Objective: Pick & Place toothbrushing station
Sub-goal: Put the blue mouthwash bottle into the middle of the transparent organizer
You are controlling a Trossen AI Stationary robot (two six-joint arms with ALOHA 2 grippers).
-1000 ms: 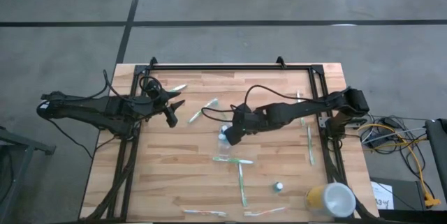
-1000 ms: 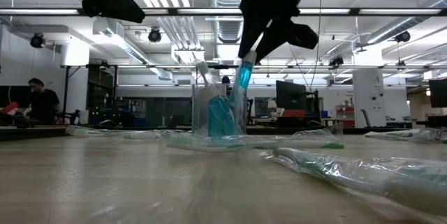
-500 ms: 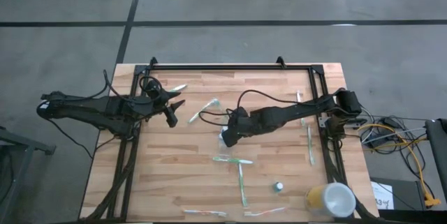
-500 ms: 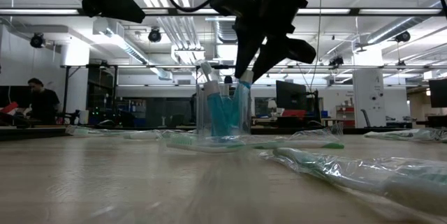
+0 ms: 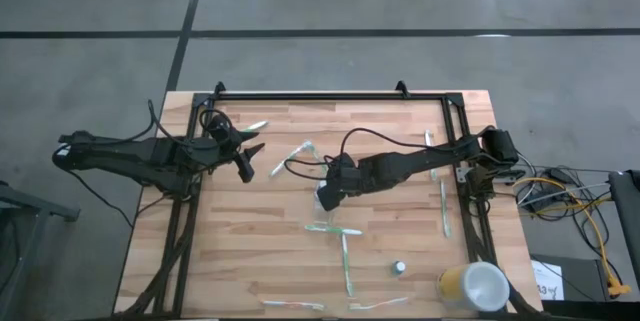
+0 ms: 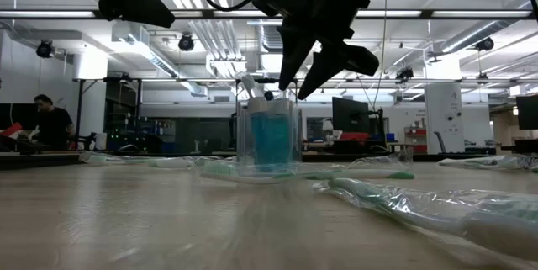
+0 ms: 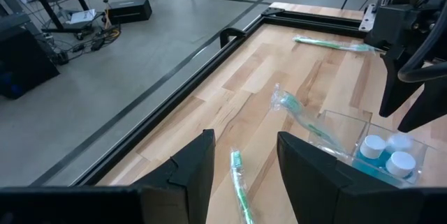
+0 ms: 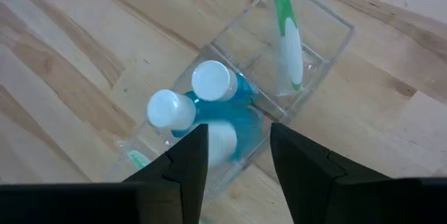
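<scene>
Right gripper hangs just above the cup, fingers spread and empty over the tubes; lift straight up to clear the rim; left gripper waits open.

A yellow cup with a white top was seen at the corner of the wooden desk, cables lay beside it, and a person was seated far behind.

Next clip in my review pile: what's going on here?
The right gripper hangs just above the clear cup mid-table, jaws apart and empty. The cup holds blue tubes with white caps and a toothbrush. More wrapped toothbrushes lie loose on the table. The left gripper waits open at the table's left.
</scene>
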